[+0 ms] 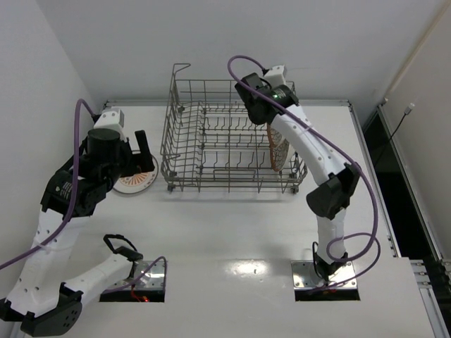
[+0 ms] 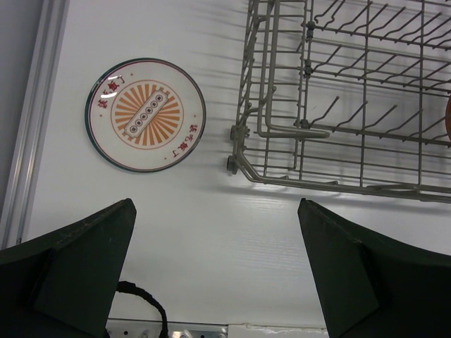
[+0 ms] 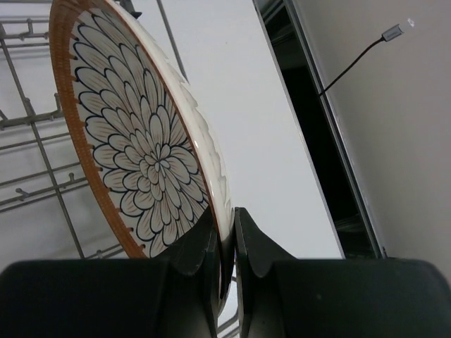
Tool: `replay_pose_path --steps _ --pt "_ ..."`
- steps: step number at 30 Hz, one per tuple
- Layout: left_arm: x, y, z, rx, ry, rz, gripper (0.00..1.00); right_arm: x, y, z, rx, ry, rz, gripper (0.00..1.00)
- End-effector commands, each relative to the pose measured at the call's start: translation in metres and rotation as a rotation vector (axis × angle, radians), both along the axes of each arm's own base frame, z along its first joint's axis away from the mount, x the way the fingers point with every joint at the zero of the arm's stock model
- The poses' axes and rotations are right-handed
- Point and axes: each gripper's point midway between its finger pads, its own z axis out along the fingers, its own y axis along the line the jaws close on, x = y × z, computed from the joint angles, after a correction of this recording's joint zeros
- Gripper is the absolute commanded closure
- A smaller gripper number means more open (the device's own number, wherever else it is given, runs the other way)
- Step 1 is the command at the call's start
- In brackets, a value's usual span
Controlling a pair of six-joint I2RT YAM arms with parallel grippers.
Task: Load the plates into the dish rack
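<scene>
Plates: we see two. A floral plate (image 3: 141,155) with a brown rim is in the right gripper's hold, and a sunburst plate (image 2: 146,115) with an orange rayed centre lies on the table.
Floral plate, place: it stands on edge, tilted, at the right end of the dish rack (image 1: 169,144), with its lower part down inside the basket close to the right wall. We cannot tell whether it rests on the wires.
Sunburst plate, place: face up and flat on the white table (image 1: 232,232), just left of the rack's front left corner and apart from it.
Right gripper (image 3: 225,246): its fingers (image 3: 197,260) are clamped on the floral plate's rim, one on the patterned face and one on the white back.
Left gripper (image 2: 218,274): its fingers (image 2: 84,267) are spread wide with nothing between them. It hovers over bare table, the sunburst plate ahead and to its left.
In the way: rows of upright tines fill the rack floor beside the floral plate. The rack's left wall and footed corner stand between the sunburst plate and the basket's inside.
Rack corner: one raised wire loop (image 1: 181,68) stands up at the back left.
Around: purple cables (image 1: 366,246) loop off both arms. A thin dark cord (image 3: 359,60) with a plug hangs on the right wall.
</scene>
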Motion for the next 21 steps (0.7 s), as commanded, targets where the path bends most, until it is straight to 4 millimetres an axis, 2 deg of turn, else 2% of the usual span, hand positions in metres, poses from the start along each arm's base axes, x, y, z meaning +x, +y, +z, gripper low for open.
replay_pose_path --steps 1,5,12,16,21 --pt "-0.001 0.001 0.000 0.019 -0.013 -0.006 0.00 0.012 -0.002 0.026 -0.057 -0.148 -0.054 1.00" --pt "-0.003 0.004 -0.003 0.028 -0.005 0.002 0.00 0.012 0.004 0.013 -0.135 -0.117 -0.052 1.00" --pt "-0.003 0.004 -0.010 0.035 0.012 0.001 0.00 0.016 0.011 -0.023 -0.197 -0.041 -0.032 1.00" --pt "-0.003 0.004 -0.010 0.035 0.012 0.001 0.00 0.018 0.027 -0.063 -0.199 0.045 0.003 1.00" --pt "-0.005 0.006 -0.011 0.043 0.019 0.009 0.00 0.011 0.042 -0.095 -0.158 0.095 0.010 1.00"
